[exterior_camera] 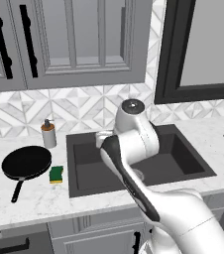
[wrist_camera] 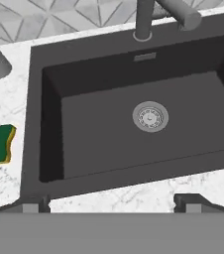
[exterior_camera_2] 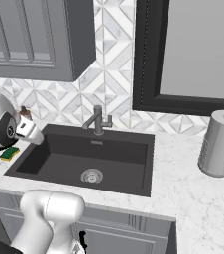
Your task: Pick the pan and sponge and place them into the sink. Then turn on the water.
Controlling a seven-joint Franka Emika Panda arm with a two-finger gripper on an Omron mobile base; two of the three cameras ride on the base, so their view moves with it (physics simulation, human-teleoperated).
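Looking from my left base camera, I see the pan [exterior_camera: 27,162] on the marble counter [exterior_camera: 39,196] left of the sink [exterior_camera: 183,163], the sponge [exterior_camera: 56,174] between them. From the right base camera, the sponge [exterior_camera_2: 9,153] lies beside the sink's [exterior_camera_2: 99,158] left rim, left of the faucet [exterior_camera_2: 97,120]. In my hand view, my gripper [wrist_camera: 111,203] hangs released and empty above the sink [wrist_camera: 109,129].

White arm folded forward and downward, fingers [wrist_camera: 34,204] spread wide apart with nothing between them.
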